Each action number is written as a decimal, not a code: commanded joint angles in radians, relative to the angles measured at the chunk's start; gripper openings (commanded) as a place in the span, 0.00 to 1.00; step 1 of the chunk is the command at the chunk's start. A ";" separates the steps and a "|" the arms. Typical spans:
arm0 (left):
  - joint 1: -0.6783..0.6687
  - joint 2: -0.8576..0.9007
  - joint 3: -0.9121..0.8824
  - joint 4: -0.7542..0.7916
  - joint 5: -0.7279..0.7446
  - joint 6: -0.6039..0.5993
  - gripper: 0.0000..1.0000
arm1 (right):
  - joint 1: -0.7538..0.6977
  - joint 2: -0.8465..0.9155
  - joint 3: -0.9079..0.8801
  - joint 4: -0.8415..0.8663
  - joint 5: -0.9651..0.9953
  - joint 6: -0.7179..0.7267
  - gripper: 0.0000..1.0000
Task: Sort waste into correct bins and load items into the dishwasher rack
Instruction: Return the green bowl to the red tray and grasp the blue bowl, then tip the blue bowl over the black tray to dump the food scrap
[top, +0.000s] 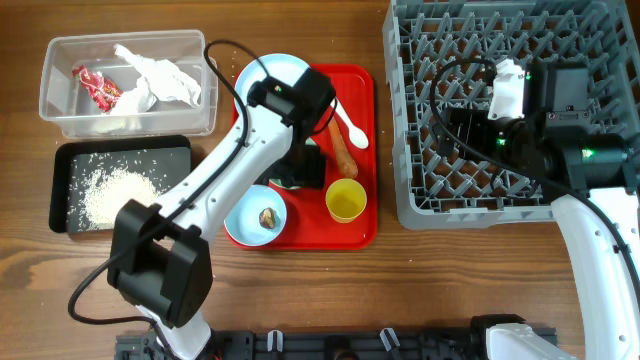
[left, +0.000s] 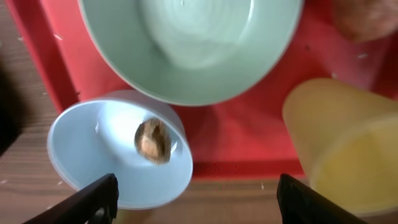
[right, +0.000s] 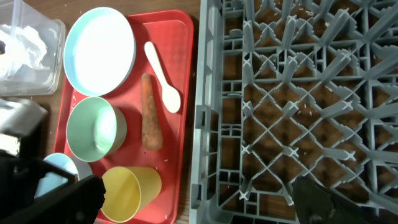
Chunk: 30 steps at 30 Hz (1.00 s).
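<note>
The left gripper (left: 199, 208) hangs over the middle of the red tray (top: 362, 90), fingers spread wide with nothing between them. In its wrist view the green bowl (left: 193, 43) fills 12 o'clock. The blue bowl (left: 93, 165) sits at 8 with the brown scrap (left: 153, 140) inside, and the cup (left: 348, 149) is at 4.

From overhead, on the red tray:
- The plate (top: 275, 72) is at 11 o'clock, partly under the left arm, which also covers the green bowl.
- The spoon (top: 350, 125) is at 2.
- The carrot (top: 341, 146) lies just beside the spoon, toward the centre.
- The cup stands at 5.
- The blue bowl is at 7, overlapping the tray's left edge onto the table (top: 300, 290).

The tub (top: 60, 60) is at 10 o'clock from the red tray and holds the wrapper (top: 97, 87) and tissue (top: 165, 78). The black tray (top: 70, 160), at 8, holds the rice (top: 115, 188).

The rack (top: 420, 60) is at 3 o'clock. The right gripper (right: 193, 205) hovers above its near-left part, fingers wide apart and holding nothing.
</note>
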 joint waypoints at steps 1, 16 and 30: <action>0.002 -0.007 -0.158 0.116 -0.016 -0.023 0.78 | 0.000 0.006 0.014 0.000 -0.009 0.011 0.99; 0.000 -0.008 -0.378 0.359 -0.016 0.002 0.04 | 0.000 0.040 0.014 -0.010 -0.010 0.012 0.99; 0.263 -0.326 -0.200 0.153 0.109 0.047 0.04 | 0.000 0.040 0.014 -0.007 -0.010 0.011 0.99</action>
